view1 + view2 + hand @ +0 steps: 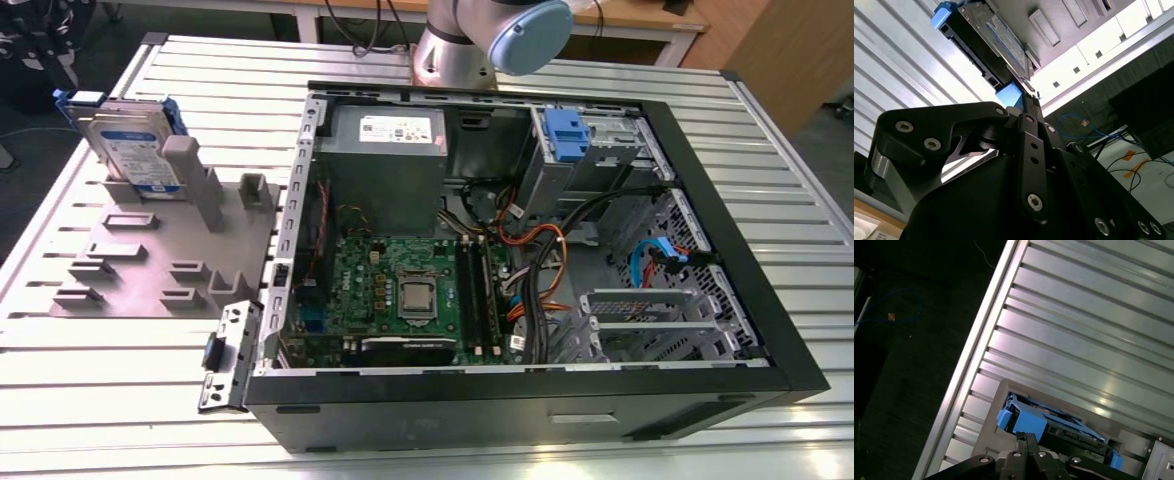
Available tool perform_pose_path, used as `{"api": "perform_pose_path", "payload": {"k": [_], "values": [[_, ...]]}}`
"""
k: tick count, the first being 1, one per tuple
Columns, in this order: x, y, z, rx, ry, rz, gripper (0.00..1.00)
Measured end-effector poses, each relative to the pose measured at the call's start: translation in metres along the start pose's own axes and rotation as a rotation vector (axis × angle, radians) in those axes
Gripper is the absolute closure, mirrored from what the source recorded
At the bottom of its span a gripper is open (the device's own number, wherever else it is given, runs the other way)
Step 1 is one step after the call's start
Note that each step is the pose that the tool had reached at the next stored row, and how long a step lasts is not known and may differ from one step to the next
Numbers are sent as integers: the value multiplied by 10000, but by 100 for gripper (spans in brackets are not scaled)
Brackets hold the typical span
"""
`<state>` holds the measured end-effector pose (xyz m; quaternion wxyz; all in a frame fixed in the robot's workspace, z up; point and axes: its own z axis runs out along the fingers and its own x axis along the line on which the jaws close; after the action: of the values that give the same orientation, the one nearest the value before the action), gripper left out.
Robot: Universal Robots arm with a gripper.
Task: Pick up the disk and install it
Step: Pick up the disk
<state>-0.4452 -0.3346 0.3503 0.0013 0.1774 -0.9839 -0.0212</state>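
The disk [127, 145] stood on edge in a grey holder [147, 255] on the bench [107, 420], at the exterior view's left, beside the open computer case [534, 410]. In both wrist views the pincer [1023, 438] [1026, 102] appeared clenched on nothing, close by the disk. The step in hand was judged the reach. A sound grasp would need the jaws released, squared to the flat faces and clear of the blue bracket [1021, 420].

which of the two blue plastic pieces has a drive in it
The one on the grey stand, at the exterior view's left: it frames the disk, standing upright. The blue tab in the case frames no drive.
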Motion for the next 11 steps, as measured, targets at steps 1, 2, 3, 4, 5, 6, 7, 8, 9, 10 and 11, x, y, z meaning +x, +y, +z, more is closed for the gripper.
{"api": "perform_pose_path", "payload": {"k": [1, 2, 3, 4, 5, 6, 7, 8, 9, 10, 11], "values": [[0, 0, 0, 0, 0, -17, 89], [0, 0, 0, -1, 0, -30, 89], [0, 0, 0, -1, 1, -37, 89], [0, 0, 0, -1, 1, -38, 89], [0, 0, 0, -1, 1, -46, 89], [0, 0, 0, -1, 1, -53, 89], [0, 0, 0, -1, 1, -55, 89], [0, 0, 0, -1, 1, -59, 89], [0, 0, 0, -1, 2, -64, 89], [0, 0, 0, -1, 2, -71, 89], [0, 0, 0, -1, 3, -78, 89]]}}
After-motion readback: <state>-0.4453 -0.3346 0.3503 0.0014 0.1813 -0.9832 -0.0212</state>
